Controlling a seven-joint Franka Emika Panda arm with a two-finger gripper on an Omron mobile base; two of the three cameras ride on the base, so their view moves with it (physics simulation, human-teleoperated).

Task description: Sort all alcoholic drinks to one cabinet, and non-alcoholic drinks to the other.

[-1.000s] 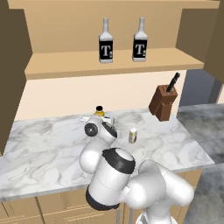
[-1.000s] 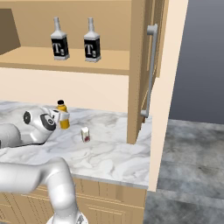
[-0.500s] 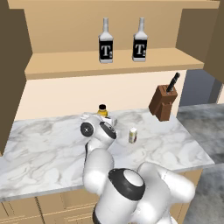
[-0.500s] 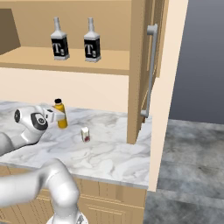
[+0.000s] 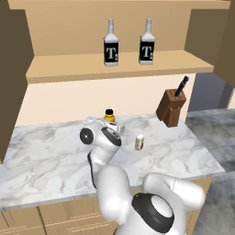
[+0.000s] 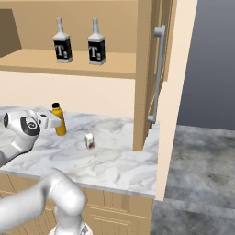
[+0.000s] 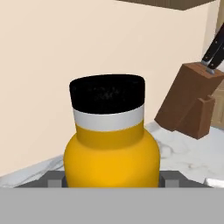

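Orange-yellow bottle (image 5: 109,116) stands upright on the marble surface (image 5: 41,156), and in the left base view it sits right behind the claw (image 5: 111,129), black cap peeking above the white hand. Beyond and above the claw, the two "T" bottles (image 5: 110,44) stand side by side on the long shelf (image 5: 69,68) of the wide cabinet. A small pale can (image 5: 139,142) sits on the surface just beside the claw, a knife block (image 5: 171,107) farther that way.

Over to the right base view: the claw (image 6: 56,121) is level with the bottle's middle, reaching in from the side, fingers at its body. The wide cabinet's grey bar handle (image 6: 157,73) is well apart from the claw, past the can.

Hand view now: the bottle is dead ahead of the claw (image 7: 112,178), a grey fingertip (image 7: 54,178) showing each side of its body. Claw spread around the bottle; whether the pads press it, I cannot tell.
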